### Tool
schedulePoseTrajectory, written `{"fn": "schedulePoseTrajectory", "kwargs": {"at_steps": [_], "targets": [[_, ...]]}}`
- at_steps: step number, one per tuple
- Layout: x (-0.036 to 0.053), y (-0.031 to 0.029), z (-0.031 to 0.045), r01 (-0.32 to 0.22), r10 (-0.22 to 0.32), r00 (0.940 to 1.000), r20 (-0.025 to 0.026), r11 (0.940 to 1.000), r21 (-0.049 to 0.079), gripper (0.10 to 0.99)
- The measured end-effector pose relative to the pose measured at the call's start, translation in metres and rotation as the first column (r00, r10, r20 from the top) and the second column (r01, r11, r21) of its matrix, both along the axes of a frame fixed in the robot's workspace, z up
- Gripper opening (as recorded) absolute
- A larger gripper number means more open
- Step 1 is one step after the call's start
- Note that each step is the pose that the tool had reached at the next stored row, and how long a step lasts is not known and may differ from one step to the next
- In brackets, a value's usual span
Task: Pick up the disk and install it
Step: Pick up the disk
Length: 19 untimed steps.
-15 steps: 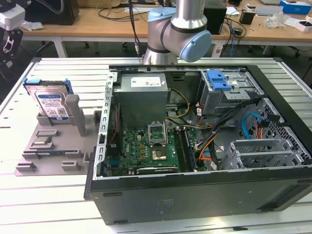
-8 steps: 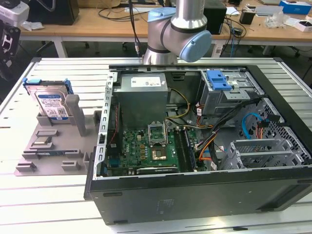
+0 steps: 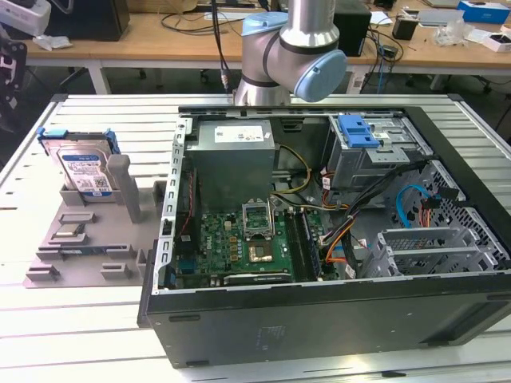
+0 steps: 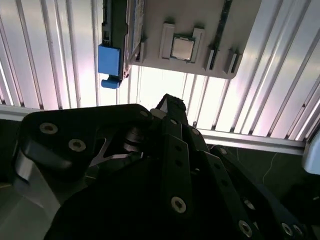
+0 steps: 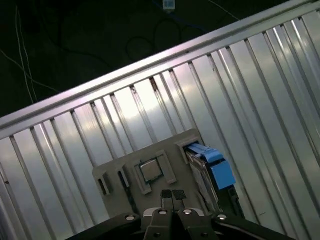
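Black metal gripper (image 5: 173,195), seen in the first wrist view with its two fingertips drawn together and nothing between them, hangs in the air over a flat grey plastic fixture plate (image 3: 80,263) and touches nothing. A small square silver processor chip (image 5: 150,170) sits in a recess of the plate. The disk (image 3: 84,167), a silver-grey metal hard drive with a white-and-blue label in a blue plastic carrier, stands upright on its edge in a slot at the plate's far corner, on the exterior view's left, with a grey upright post (image 3: 121,187) just beside it. The plate lies on a ribbed aluminium table (image 3: 72,335), close against the side of an open black computer case (image 3: 319,319). Inside that case, loose coloured cables (image 3: 351,231) run near a metal drive cage topped by a blue plastic bracket (image 3: 357,130).

Judged hazards: closed fingers coming down would strike the drive's top edge rather than straddle it. An off-centre or skewed grip could tilt the drive and bind it in its slot, or knock the neighbouring post. A hold on the flexible blue carrier alone might slip. At the case, the cables could snag the drive or block the cage.
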State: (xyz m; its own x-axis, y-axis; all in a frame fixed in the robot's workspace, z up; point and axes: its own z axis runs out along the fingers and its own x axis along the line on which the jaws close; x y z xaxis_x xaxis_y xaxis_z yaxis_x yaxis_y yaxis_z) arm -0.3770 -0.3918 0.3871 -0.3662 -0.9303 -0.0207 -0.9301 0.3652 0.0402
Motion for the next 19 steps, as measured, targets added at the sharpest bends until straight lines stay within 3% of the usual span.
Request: {"fn": "schedulePoseTrajectory", "kwargs": {"at_steps": [2,5,8,9,11,12,19], "targets": [[0.0,0.0,0.0001,-0.045,0.045,0.999,-0.0001,0.999,0.0,0.102],[0.0,0.0001,0.0,-0.118,0.118,0.993,0.0,0.993,0.0,0.102],[0.0,0.0001,0.0,-0.195,0.195,0.9807,0.0,0.9807,0.0,0.102],[0.0,0.0001,0.0,-0.238,0.238,0.9713,0.0,0.9713,0.0,0.102],[0.0,0.0001,0.0,-0.27,0.27,0.9629,0.0001,0.9629,0.0,0.102],[0.0,0.0001,0.0,-0.294,0.294,0.9559,0.0,0.9559,0.0,0.102],[0.0,0.0001,0.0,-0.297,0.297,0.9549,0.0,0.9549,0.0,0.114]]}}
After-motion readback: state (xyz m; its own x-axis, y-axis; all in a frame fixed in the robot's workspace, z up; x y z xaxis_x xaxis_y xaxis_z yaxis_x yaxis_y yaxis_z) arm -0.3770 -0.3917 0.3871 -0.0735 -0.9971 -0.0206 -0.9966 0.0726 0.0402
